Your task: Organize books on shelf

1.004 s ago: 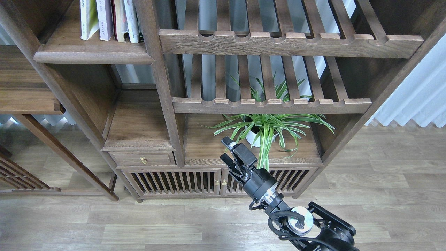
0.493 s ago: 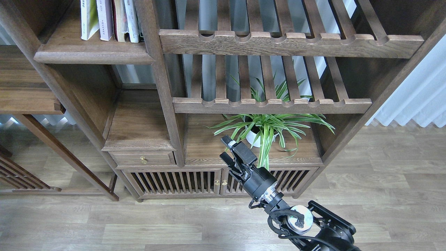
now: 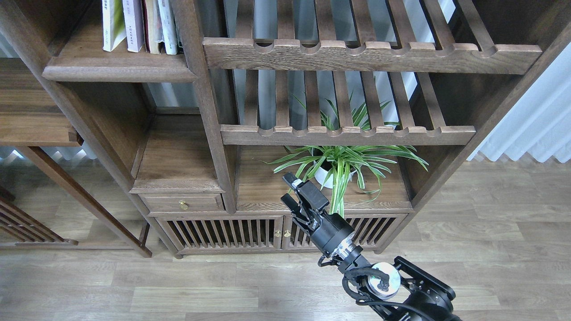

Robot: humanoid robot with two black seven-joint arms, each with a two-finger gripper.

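The right gripper is empty. Its two black fingers stand a narrow way apart with nothing between them. It points up and away toward the bookcase, in front of the low compartment, and touches no object. The left gripper is not in view.

Just beyond the fingers sits a potted plant in a white pot. It stands on the solid board of the low compartment, under the lower slatted rack, and its long striped leaves spill forward toward the gripper. A second slatted rack runs above. Both racks carry notched front rails and hold nothing that can be seen.

The books stand well apart from the gripper, at the upper left, on the shelf, a flat dark-brown board with a rounded front edge. They are upright, spines outward, packed against the post on their right. I judge that the post serves as a bookend and keeps them from tipping. Only their lower parts show, so their number and covers cannot be confirmed. One at the left end shows pale green and white.

The empty gripper held low and clear of the shelf suggests that the placing is done or that no book is in hand for now. I cannot tell which.

Small dark marks run down the second spine, too fine to read. No brand is legible anywhere.
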